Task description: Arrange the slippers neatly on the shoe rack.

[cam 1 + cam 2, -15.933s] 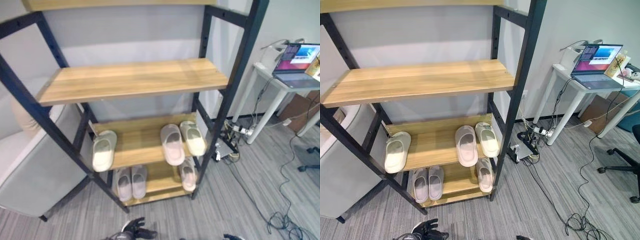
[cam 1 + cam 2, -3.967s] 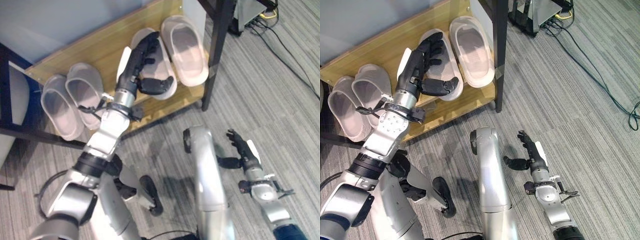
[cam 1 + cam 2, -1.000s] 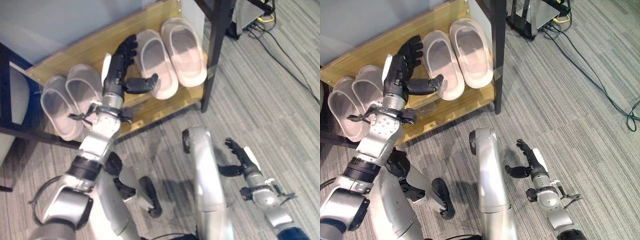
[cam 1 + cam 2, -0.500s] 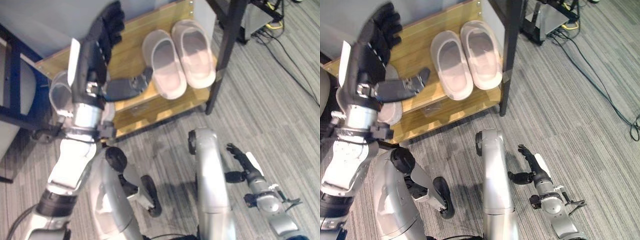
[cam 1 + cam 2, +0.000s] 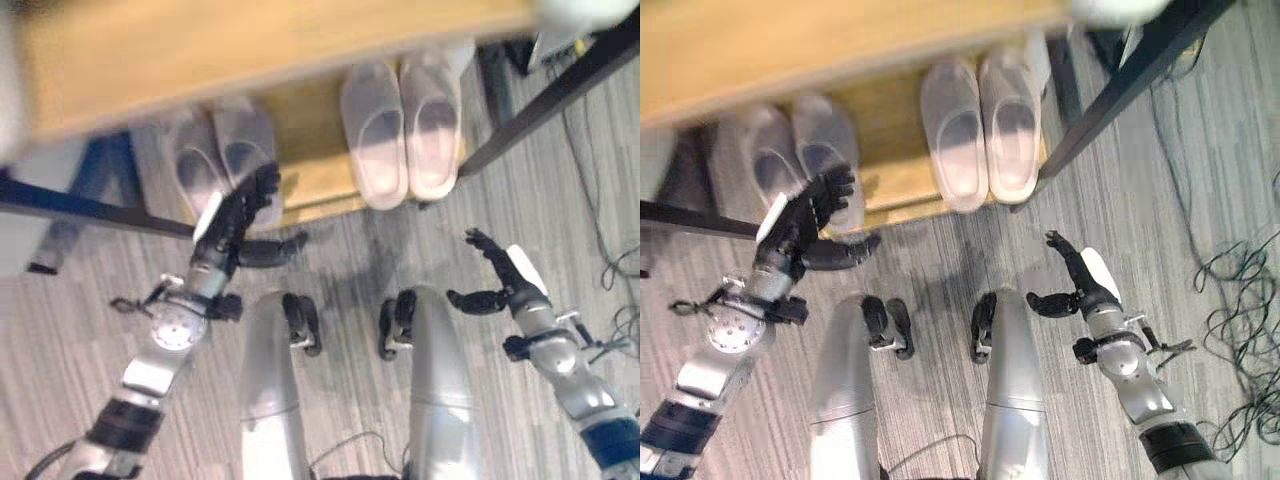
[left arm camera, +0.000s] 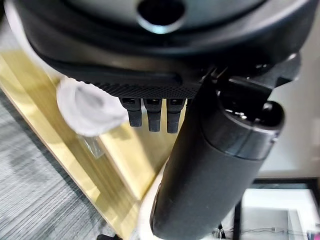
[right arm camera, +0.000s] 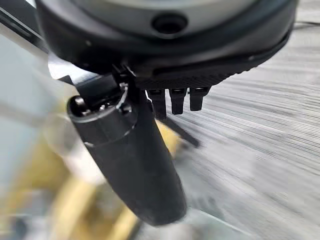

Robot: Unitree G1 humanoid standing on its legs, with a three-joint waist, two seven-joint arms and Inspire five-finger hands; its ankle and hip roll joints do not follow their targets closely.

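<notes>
Slippers are sitting in pairs on the wooden shoe rack, which is standing on grey striped carpet. Left hand and right hand are hanging near the rack, fingers spread open, holding nothing.

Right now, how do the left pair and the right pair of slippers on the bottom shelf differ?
The left pair lies partly under the upper shelf, greyer in its shade; the right pair lies more in the open and looks pinker. The left hand, open, hovers by the left pair; the right hand, also open, hangs over the floor. In both pairs the slippers lie side by side.
</notes>
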